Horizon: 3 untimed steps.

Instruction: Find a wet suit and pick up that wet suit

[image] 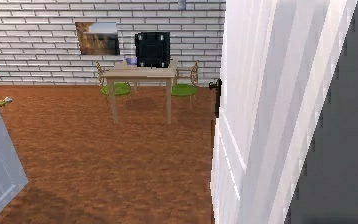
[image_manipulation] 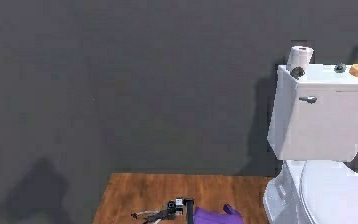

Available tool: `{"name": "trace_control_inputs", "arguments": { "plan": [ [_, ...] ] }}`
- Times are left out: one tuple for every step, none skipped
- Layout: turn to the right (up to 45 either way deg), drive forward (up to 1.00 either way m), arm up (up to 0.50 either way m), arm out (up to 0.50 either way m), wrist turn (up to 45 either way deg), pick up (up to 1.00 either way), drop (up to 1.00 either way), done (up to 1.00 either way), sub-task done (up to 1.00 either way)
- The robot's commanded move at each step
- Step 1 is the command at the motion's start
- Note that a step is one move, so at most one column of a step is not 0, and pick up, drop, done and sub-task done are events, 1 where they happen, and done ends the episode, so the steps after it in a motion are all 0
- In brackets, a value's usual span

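White-painted brick wall [image: 37,40] backs the room ahead, above a red-brown floor [image: 107,150]. Reading across, I see a framed picture [image: 97,38] on the bricks. Next comes a pale wooden table [image: 142,72] carrying a black boxy case [image: 153,48], with green-seated chairs [image: 115,88] at either end, then a tall white door panel [image: 262,110].

Out to the arm's side, a dark grey wall [image_manipulation: 117,80] rises behind a strip of brown wooden floor [image_manipulation: 127,190]. Low on that strip sits the dark gripper [image_manipulation: 147,213], its thin fingers [image_manipulation: 155,211] pointing toward the view's left. I cannot tell how they are set, nor whether they hold anything. Just right of it a soft purple blob [image_manipulation: 212,215] lies at the bottom edge. Farther right stands a white ceramic toilet [image_manipulation: 317,120] with a paper roll [image_manipulation: 300,57] on its tank.

I judge the blob may be the wet suit. If so, it sits behind the fingers rather than ahead of them.
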Motion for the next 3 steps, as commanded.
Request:
{"name": "trace_control_inputs", "arguments": {
  "plan": [
    [0.0,0.00,0.00,0.00,45.0,0.00,0.00,0.00,0.00],
    [0.0,0.00,0.00,0.00,45.0,0.00,0.00,0.00,0.00],
    [0.0,0.00,0.00,0.00,45.0,0.00,0.00,0.00,0.00]
  ]
}}
